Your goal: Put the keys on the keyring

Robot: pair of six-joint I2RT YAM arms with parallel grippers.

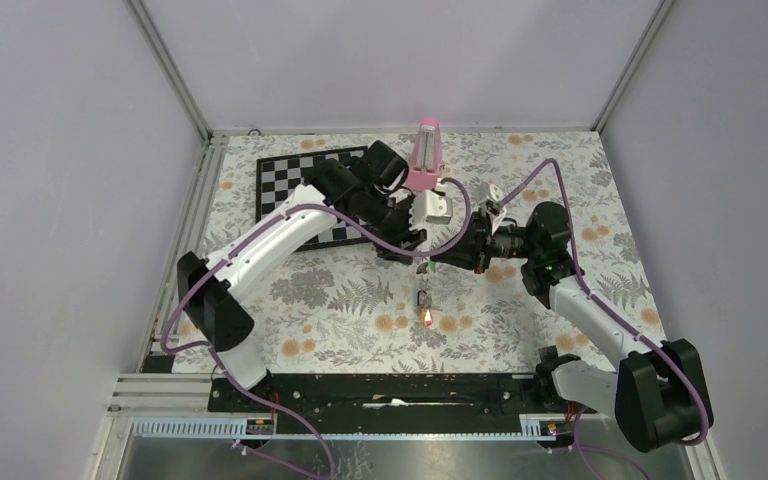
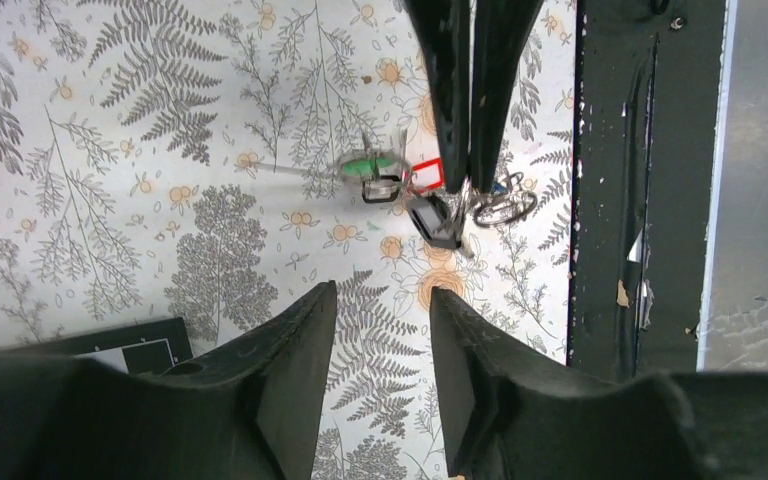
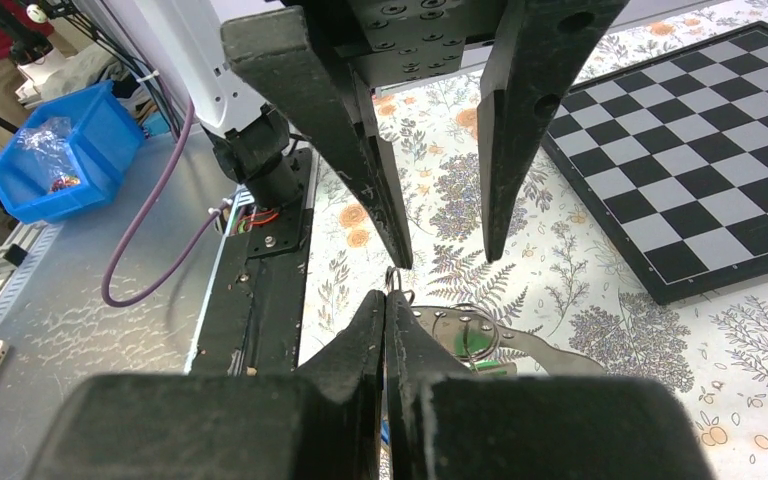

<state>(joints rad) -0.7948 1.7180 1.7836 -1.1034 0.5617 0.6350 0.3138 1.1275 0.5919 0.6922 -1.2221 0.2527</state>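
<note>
My right gripper [image 3: 387, 298] is shut on a thin wire loop, the keyring [image 3: 396, 274], which pokes out at its fingertips. In the left wrist view its closed fingers [image 2: 465, 110] come down from above, and the keys hang bunched at their tips: a green tag [image 2: 370, 165], a red tag [image 2: 427, 177], a black tag [image 2: 432, 221] and a bit of blue [image 2: 501, 184]. From above, the bunch [image 1: 424, 302] dangles over the table's middle. My left gripper [image 2: 380, 297] stands open just behind, holding nothing.
A chessboard [image 1: 305, 190] lies at the back left and a pink upright object [image 1: 426, 150] stands behind the grippers. The black base rail [image 1: 390, 390] runs along the near edge. A blue bin [image 3: 50, 150] sits off the table.
</note>
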